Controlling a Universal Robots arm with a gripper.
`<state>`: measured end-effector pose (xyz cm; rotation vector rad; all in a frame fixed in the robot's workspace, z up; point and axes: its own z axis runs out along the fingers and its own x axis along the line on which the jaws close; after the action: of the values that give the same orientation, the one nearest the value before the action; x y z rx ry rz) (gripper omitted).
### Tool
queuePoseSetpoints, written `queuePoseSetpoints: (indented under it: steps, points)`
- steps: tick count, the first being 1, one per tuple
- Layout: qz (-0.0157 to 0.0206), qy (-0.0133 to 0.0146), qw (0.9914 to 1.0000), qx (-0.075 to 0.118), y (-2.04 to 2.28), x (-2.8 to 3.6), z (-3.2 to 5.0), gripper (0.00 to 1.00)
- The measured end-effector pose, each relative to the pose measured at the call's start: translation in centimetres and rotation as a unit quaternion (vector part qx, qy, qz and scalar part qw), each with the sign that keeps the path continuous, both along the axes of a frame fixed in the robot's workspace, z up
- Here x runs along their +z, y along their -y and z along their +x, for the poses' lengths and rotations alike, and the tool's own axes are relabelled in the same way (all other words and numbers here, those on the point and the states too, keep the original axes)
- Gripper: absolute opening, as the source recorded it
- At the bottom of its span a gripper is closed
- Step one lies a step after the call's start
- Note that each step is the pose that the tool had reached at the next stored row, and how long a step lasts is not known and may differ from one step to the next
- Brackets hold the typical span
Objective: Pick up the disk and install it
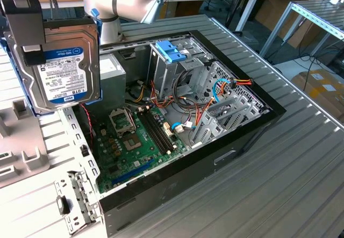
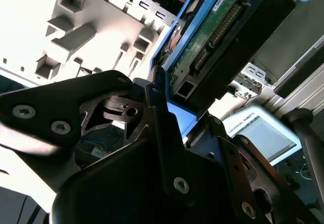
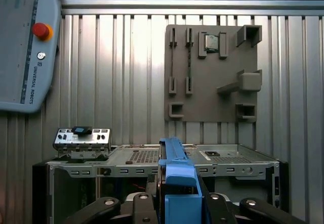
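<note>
While the jaws of your gripper clamp the disk, it hangs clear above the open computer case.
You see a flat grey metal slab edged in smooth light-blue plastic, with the wrist pointing down.

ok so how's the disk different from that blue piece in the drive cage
The disk hangs clamped in the gripper, outside the computer case; the blue piece sits in the drive cage inside it. The disk shows a labelled metal face framed in blue; the blue piece shows plastic tabs, and whether it carries a drive cannot be told. Both have light-blue plastic.
</note>
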<state>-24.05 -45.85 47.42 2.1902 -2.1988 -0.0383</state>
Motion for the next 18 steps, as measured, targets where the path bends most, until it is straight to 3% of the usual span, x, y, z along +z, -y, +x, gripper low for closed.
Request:
queuePoseSetpoints:
  steps: [18]
  points:
    - [0.0000,0.0000,1.00000,0.000,0.25,-0.01,0.99,0.37]
